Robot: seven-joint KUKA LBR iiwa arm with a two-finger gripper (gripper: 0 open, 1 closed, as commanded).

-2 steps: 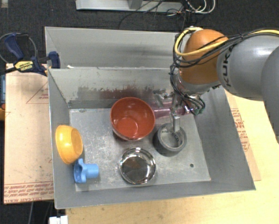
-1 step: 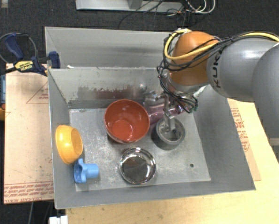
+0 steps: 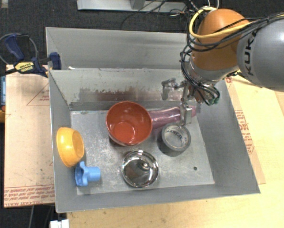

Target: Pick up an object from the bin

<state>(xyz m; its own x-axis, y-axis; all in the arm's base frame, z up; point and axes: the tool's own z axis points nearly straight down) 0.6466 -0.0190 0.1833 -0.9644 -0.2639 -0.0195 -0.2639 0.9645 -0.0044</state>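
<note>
My gripper (image 3: 185, 116) hangs low at the right end of a pink tube-shaped thing (image 3: 164, 114), which lies on its side in the middle of the bin. Pink shows on both sides of the gripper's tip. Just below it a grey roll of tape (image 3: 174, 139) lies flat. A red bowl (image 3: 128, 123) stands upright to the left, against the other end of the pink thing.
A shiny metal bowl (image 3: 140, 169) sits near the front of the bin. A yellow bowl (image 3: 69, 147) lies tipped at the left wall, with a small blue plastic piece (image 3: 87, 175) below it. The arm with its orange cover comes in over the bin's right side.
</note>
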